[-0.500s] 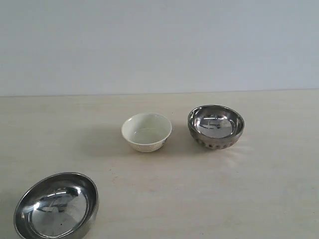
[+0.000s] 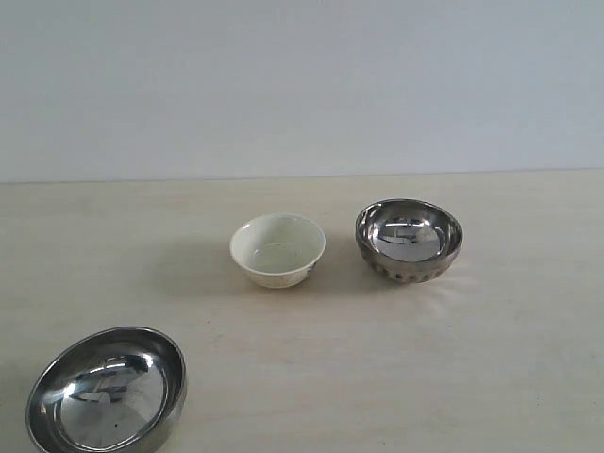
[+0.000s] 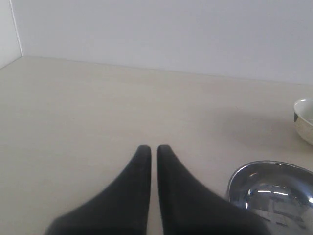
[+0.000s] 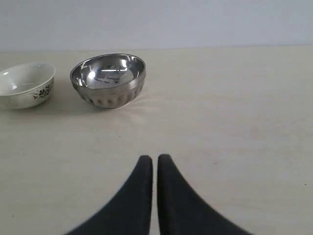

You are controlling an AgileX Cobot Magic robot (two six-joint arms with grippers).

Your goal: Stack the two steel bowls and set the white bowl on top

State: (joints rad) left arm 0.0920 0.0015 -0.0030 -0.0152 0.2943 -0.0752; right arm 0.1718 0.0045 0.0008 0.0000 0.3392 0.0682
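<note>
The smooth steel bowl (image 2: pixel 107 389) sits upright at the front left of the table; part of it (image 3: pixel 274 193) also shows in the left wrist view. The dimpled steel bowl (image 2: pixel 409 239) stands right of centre and appears again in the right wrist view (image 4: pixel 108 79). Just left of it, apart from it, rests the white bowl (image 2: pixel 277 248), also seen from the right wrist (image 4: pixel 26 84); its rim (image 3: pixel 305 120) edges into the left wrist view. My left gripper (image 3: pixel 154 149) is shut and empty, high above the table, short of the smooth bowl and to its left. My right gripper (image 4: pixel 154 158) is shut and empty, well short of the dimpled bowl. Neither gripper shows in the exterior view.
The pale wooden table (image 2: pixel 377 359) runs back to a plain white wall (image 2: pixel 302 85). A side wall corner (image 3: pixel 10 29) shows in the left wrist view.
</note>
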